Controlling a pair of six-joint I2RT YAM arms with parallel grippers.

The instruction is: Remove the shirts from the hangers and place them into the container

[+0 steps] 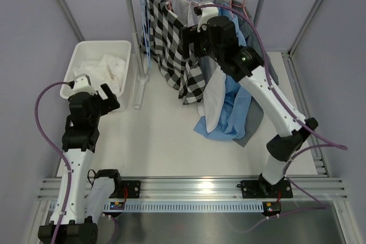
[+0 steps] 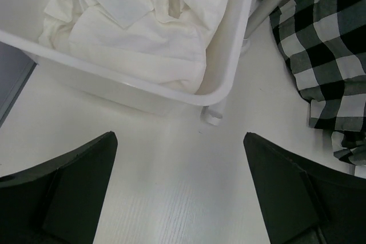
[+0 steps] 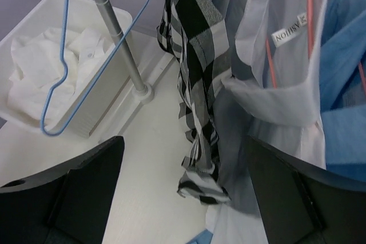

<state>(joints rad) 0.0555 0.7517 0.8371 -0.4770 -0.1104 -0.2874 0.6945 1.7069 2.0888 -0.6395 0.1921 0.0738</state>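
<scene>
My left claw (image 2: 179,141) is spread wide with nothing in it, hovering over the table (image 2: 171,198). Just ahead of it sits the container (image 2: 227,78), with a white shirt (image 2: 143,38) crumpled inside. My right claw (image 3: 184,147) is spread too, gripping nothing. The check shirt (image 3: 194,38) hangs straight ahead, a pale shirt (image 3: 274,90) on a pink hanger (image 3: 311,4) ahead-right, and a blue hanger (image 3: 54,84) ahead-left

The white worktop (image 1: 160,141) carries the container (image 1: 103,42). A rail post (image 1: 137,106) stands just beside it, and shirts (image 1: 229,121) pool beyond that post.
</scene>
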